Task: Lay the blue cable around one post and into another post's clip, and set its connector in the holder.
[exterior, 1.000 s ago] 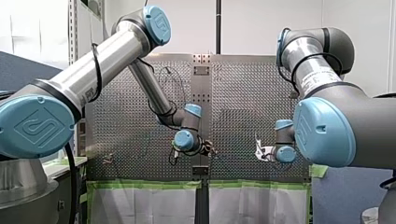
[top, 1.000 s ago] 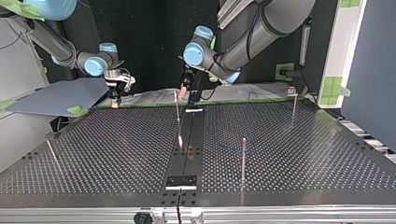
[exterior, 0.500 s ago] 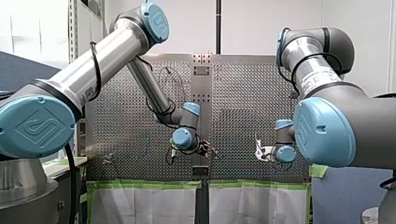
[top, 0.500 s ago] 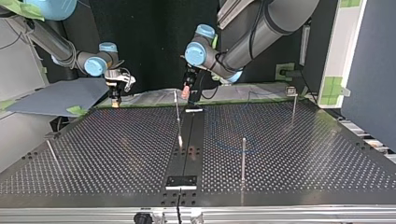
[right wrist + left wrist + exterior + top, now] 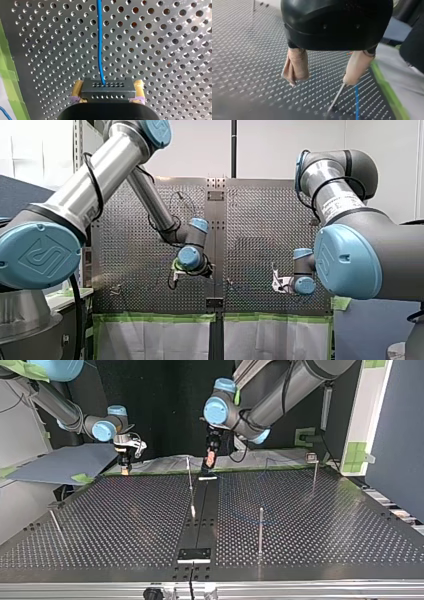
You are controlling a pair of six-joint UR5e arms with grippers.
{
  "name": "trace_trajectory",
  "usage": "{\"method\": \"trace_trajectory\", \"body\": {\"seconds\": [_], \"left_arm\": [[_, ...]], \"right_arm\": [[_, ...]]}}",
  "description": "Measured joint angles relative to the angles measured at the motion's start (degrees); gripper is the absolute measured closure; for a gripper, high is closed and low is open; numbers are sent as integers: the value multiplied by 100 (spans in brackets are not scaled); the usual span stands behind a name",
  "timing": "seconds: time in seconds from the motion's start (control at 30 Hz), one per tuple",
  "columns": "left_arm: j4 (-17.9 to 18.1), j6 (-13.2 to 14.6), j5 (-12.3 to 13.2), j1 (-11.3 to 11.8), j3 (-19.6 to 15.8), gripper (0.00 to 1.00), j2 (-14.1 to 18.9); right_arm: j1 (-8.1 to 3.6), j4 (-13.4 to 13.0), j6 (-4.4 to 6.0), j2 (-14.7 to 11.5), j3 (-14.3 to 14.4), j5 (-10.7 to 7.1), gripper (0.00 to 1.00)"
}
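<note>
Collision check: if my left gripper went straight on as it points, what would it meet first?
Likely the perforated table: my left gripper points down at it, fingers open, nothing between them. A thin post and the blue cable are close beside one finger.

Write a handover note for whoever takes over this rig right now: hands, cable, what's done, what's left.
Left hand: open and empty, over the table, one finger right beside a thin post. The blue cable lies next to that post.
Right hand: shut on the black connector, with the cable running away from it across the table.
Done: the connector is gripped.
Left: all the cable routing and seating the connector. No view shows either done.
</note>
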Motion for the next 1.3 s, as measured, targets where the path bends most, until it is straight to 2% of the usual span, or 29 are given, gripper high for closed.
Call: {"method": "trace_trajectory", "body": {"seconds": [0.5,0.8,1.03,1.3], "left_arm": [[-461,-737,-636,138,-30,0,740],[-674,-1042,-1003,184,-61,0,1134],[-627,-1202,-1117,283,-275,0,1451],[-665,-1455,-963,660,-336,0,1858]], "right_arm": [[11,-39,60,10,0,-17,100],[-3,-45,102,18,2,-22,100],[-30,-88,144,27,11,-30,100],[-35,-126,201,46,17,-93,100]]}}
